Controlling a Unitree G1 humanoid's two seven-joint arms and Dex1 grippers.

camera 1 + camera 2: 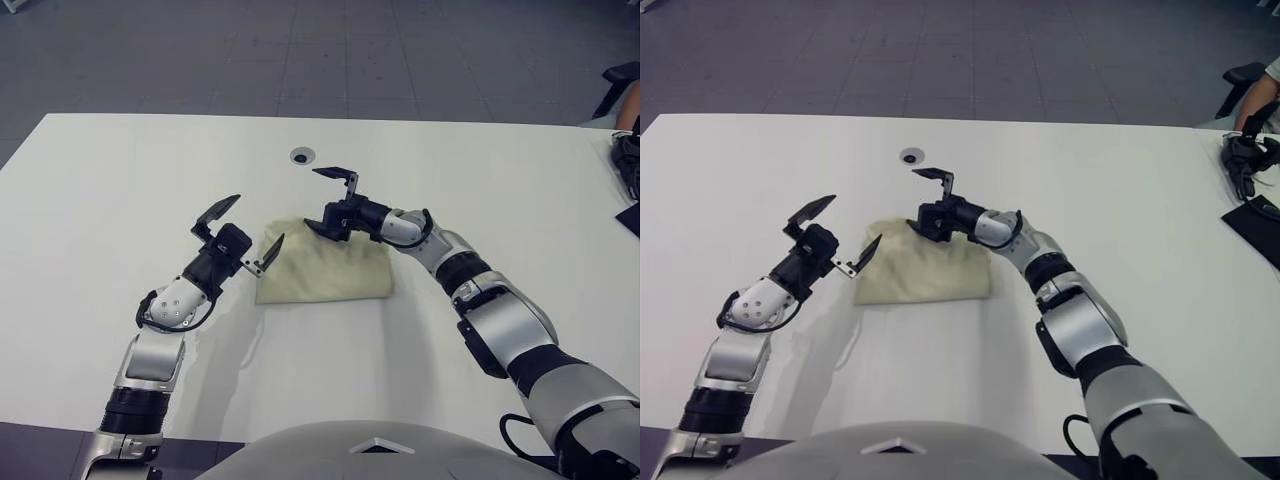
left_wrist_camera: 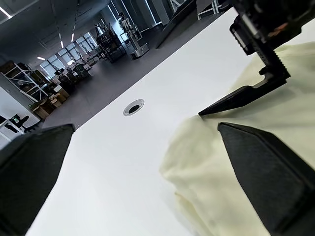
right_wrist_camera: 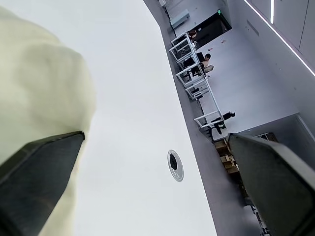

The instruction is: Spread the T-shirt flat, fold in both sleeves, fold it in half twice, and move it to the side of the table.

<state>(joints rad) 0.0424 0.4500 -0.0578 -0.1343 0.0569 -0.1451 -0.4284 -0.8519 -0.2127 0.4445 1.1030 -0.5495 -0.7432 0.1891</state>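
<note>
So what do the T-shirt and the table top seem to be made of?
T-shirt: soft matte fabric, probably a cotton knit; pale yellow, it sags into rounded folds and fine wrinkles. Table: smooth white top, perhaps laminate or painted board, with a faint sheen; flat, uniform, no grain. Its core cannot be told.

We observe bright, even overhead lighting. The white worktop point(image 1: 100, 200) reads near-uniform, brighter than the grey floor point(image 1: 300, 50). The T-shirt point(image 1: 325, 265) carries soft shading along its folds. In the right wrist view, ceiling light strips point(image 3: 295, 55) glow.
</note>
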